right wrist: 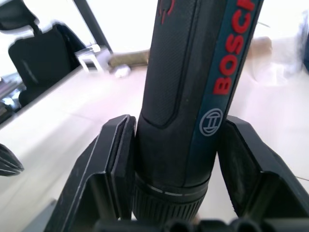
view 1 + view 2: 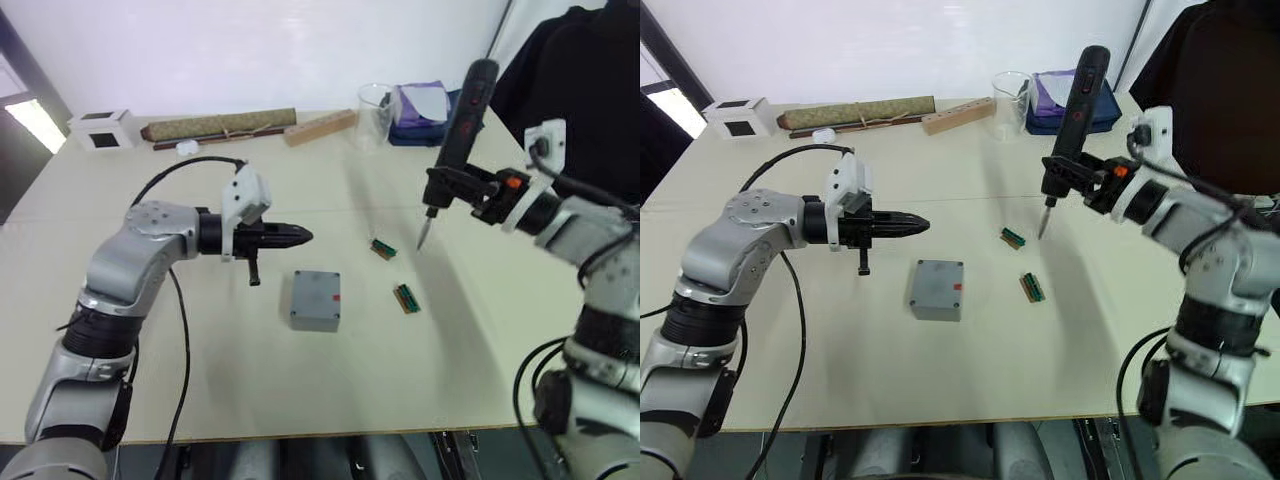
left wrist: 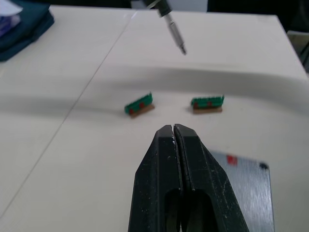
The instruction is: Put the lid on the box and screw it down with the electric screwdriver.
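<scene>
The grey box (image 2: 316,300) sits closed on the table (image 2: 200,380), lid on. Just above and beside it hovers the left gripper (image 2: 300,236), fingers pressed together, empty. Well apart from the box, the right gripper (image 2: 452,186) clamps the electric screwdriver (image 2: 458,130), bit pointing down near two green connectors (image 2: 394,272).

You have a pale cream table (image 2: 200,380) with a faint seam running across it. Near its centre sits the grey box (image 2: 316,300), lid on, a small red mark on top. At about 2 o'clock from it lies one small green connector (image 2: 383,248); at 3 o'clock lies a second green connector (image 2: 406,297). Along the far edge, from 10 to 1 o'clock, you see a white cube (image 2: 101,129), a long brown roll (image 2: 220,126), a wooden block (image 2: 320,127), a clear beaker (image 2: 376,112) and a folded blue cloth (image 2: 420,128).
</scene>
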Available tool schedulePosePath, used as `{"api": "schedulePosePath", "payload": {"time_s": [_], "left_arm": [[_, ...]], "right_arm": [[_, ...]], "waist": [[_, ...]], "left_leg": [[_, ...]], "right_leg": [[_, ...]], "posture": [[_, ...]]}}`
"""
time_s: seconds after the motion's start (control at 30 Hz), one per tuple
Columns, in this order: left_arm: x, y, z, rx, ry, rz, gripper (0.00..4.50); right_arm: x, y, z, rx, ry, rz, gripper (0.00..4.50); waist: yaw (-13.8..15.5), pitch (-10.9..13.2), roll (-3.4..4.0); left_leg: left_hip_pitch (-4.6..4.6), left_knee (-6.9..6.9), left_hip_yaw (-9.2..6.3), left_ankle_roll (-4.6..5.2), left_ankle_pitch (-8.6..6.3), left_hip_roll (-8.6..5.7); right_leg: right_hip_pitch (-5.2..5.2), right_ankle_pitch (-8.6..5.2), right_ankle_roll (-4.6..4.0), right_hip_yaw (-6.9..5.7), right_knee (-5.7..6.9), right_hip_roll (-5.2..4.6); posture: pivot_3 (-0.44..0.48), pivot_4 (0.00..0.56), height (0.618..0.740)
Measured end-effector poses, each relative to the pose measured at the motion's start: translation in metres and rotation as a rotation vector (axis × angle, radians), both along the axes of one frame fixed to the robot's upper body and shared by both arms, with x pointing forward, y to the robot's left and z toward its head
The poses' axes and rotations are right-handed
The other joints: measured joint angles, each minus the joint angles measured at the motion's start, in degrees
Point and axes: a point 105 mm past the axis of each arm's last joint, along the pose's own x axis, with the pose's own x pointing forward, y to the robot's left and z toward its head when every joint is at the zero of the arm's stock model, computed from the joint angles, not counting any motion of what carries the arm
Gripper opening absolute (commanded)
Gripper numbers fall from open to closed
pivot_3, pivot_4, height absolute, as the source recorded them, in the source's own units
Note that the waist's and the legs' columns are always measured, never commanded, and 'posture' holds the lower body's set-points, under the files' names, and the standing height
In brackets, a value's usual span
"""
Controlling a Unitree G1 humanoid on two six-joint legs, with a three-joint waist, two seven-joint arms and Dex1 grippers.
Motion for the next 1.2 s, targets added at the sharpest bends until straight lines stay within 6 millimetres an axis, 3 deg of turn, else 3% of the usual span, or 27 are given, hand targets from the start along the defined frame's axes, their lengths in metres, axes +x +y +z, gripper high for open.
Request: {"api": "schedulePosePath", "payload": {"time_s": [0.17, 0.27, 0.37, 0.57, 0.83, 1.2], "left_arm": [[-0.002, 0.008, -0.02, 0.011, 0.085, 0.027, 0.0], [0.0, 0.005, -0.042, -0.006, 0.165, 0.043, 0.0], [-0.003, -0.003, -0.05, -0.01, 0.189, 0.025, 0.0], [-0.011, -0.011, -0.064, 0.04, 0.192, 0.001, 0.0], [-0.009, -0.015, -0.066, 0.071, 0.114, -0.009, 0.0], [-0.007, -0.015, -0.067, 0.071, 0.103, -0.015, 0.0]], "right_arm": [[-0.018, 0.036, 0.018, 0.025, -0.182, 0.022, 2.17], [-0.029, 0.076, 0.002, 0.02, -0.206, 0.098, 2.17], [-0.03, 0.096, -0.013, -0.017, -0.185, 0.14, 2.17], [-0.031, 0.109, -0.012, -0.052, -0.251, 0.131, 2.17], [-0.028, 0.121, -0.039, -0.103, -0.216, 0.135, 2.17], [-0.022, 0.121, -0.042, -0.12, -0.26, 0.097, 2.17]], "waist": [[-0.44, -0.01, 0.0], [-0.9, -0.03, 0.02], [-0.75, -0.02, 0.02], [-0.59, -0.03, 0.02], [-0.69, -0.04, 0.01], [-0.68, -0.07, 0.0]], "left_leg": [[0.05, -0.04, -0.05, 0.0, 0.0, 0.07], [0.09, -0.09, -0.04, 0.0, 0.0, 0.1], [0.05, 0.0, -0.04, -0.03, 0.02, 0.09], [0.06, -0.01, -0.05, -0.03, 0.02, 0.06], [0.13, -0.02, -0.05, -0.03, 0.02, 0.07], [0.27, -0.02, -0.05, -0.03, 0.01, 0.07]], "right_leg": [[0.01, 0.0, -0.01, -0.01, 0.0, 0.12], [0.01, 0.0, -0.02, 0.0, 0.02, 0.16], [0.01, 0.0, -0.01, -0.01, 0.04, 0.13], [0.02, 0.0, -0.02, -0.01, 0.02, 0.11], [0.07, 0.0, -0.02, -0.01, 0.03, 0.13], [0.21, 0.0, -0.02, -0.01, 0.03, 0.13]], "posture": [[0.0, 0.15, 0.74], [0.0, 0.15, 0.74], [0.0, 0.15, 0.74], [0.0, 0.15, 0.74], [0.0, 0.15, 0.74], [0.0, 0.15, 0.74]]}}
